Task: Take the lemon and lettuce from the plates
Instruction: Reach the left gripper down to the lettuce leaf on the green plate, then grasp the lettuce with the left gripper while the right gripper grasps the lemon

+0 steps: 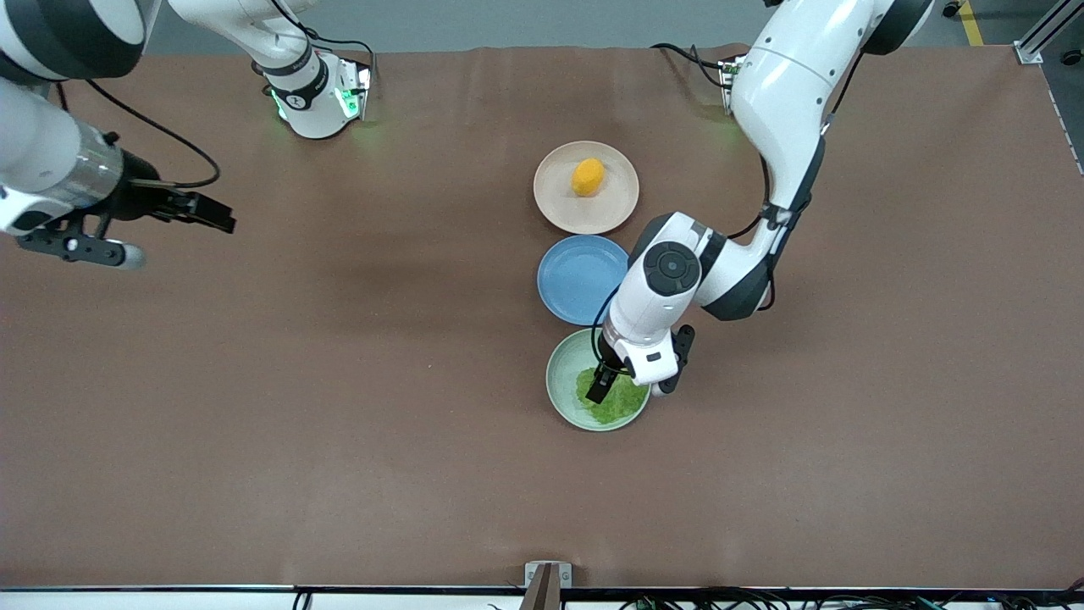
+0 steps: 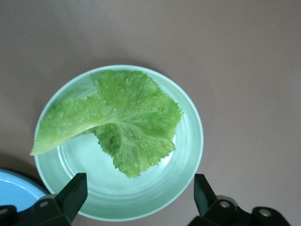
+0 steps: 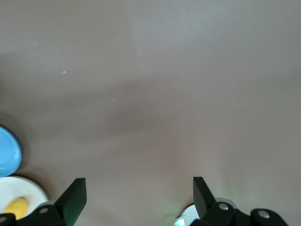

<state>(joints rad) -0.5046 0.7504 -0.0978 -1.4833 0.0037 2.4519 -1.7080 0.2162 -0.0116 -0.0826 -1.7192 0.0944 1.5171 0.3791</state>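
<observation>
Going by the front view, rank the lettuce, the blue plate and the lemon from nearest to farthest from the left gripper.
1. Lettuce: on the green plate, directly under the open left gripper.
2. Blue plate: next plate, farther from the camera.
3. Lemon: on the beige plate, nearest the bases.

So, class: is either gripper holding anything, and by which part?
Nothing is held. The left gripper hangs open over the lettuce; the right gripper moves open.
</observation>
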